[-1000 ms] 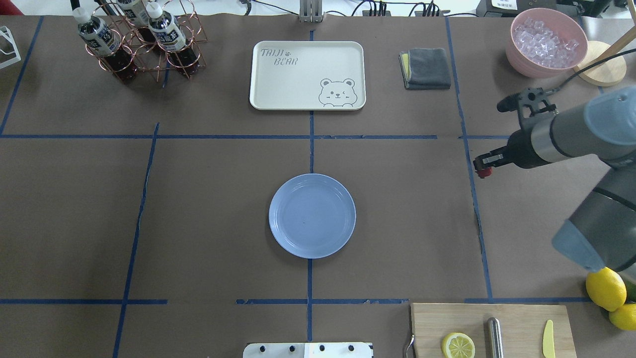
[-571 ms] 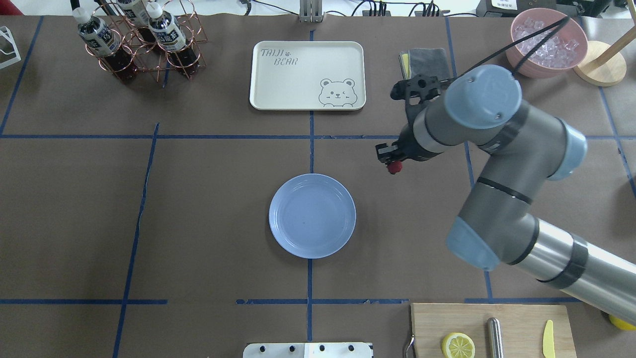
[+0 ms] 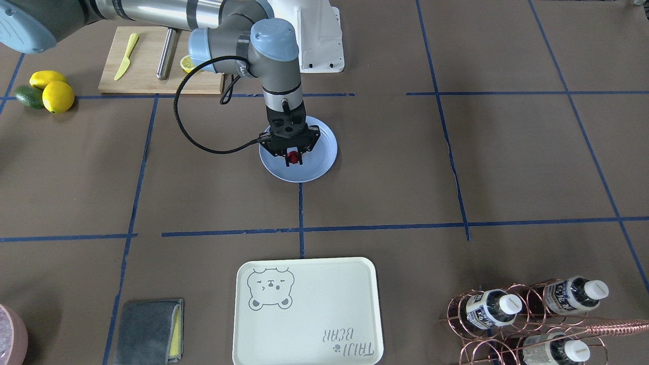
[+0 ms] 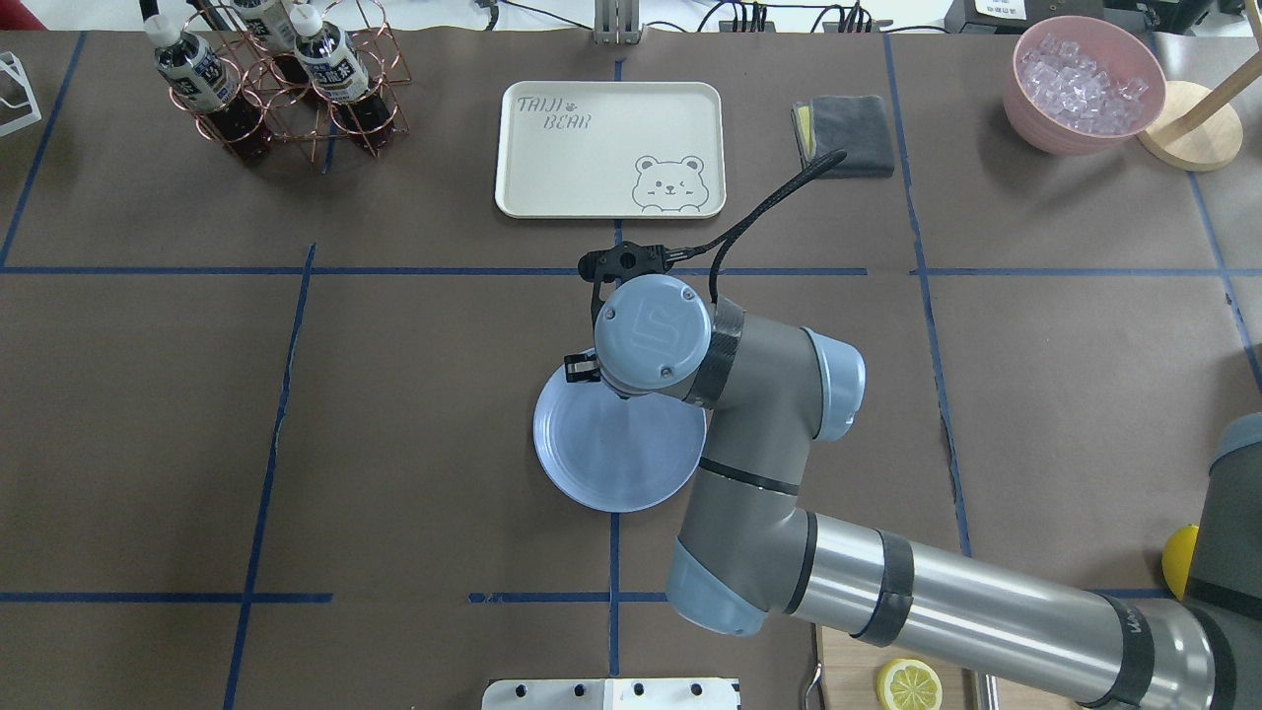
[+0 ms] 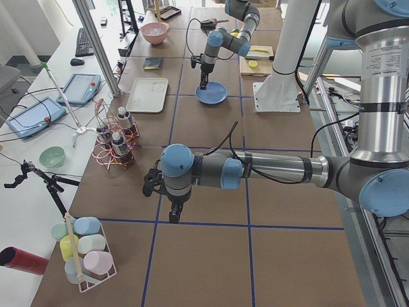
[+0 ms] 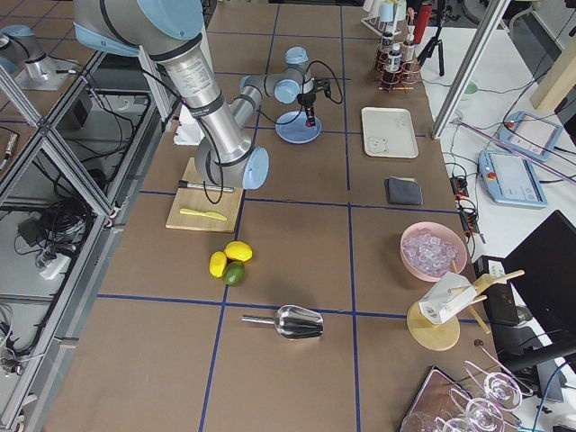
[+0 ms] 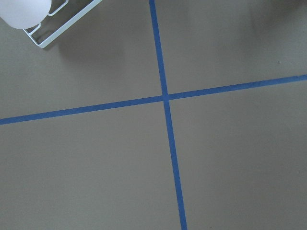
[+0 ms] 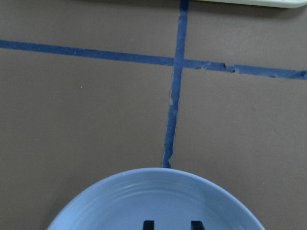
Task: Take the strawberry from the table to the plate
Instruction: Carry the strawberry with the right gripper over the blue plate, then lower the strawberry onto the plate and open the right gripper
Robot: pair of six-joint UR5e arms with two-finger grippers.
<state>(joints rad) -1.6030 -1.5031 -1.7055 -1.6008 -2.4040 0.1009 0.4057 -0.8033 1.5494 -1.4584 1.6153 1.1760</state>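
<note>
Brown paper crossed by blue tape covers the desk [image 3: 456, 152] I am working over. My right gripper [image 3: 293, 162] points straight down, clamped on the strawberry [image 3: 292, 158], a small red lump pinched between its tips. Directly below the gripper lies the plate [image 3: 320, 152]. The strawberry hangs over the half of it farther from the robot's base, and I cannot tell whether it touches the plate.

From overhead, the wrist hides both gripper and strawberry. The right wrist camera shows only two dark fingertips [image 8: 148, 224] at its lower edge, above the plate's far rim, with a tape crossing beyond.

Past the gripper, away from the base and well apart, sits the tray [image 3: 309, 304]. The cloth [image 3: 147, 329] is out that way too, off to the robot's right. The bottle rack [image 3: 512, 319] is off to its left. Behind the gripper, toward the base and to the robot's right, is the board [image 3: 147, 66] with a yellow knife [image 3: 125, 57] on it. The lemons [image 3: 50, 91] lie farther right of that.

My left gripper [image 5: 173, 217] is well apart from all this, far down the desk on the robot's left and pointing down near a tape line. Only the side camera shows it, so I cannot tell whether it is open or closed.
</note>
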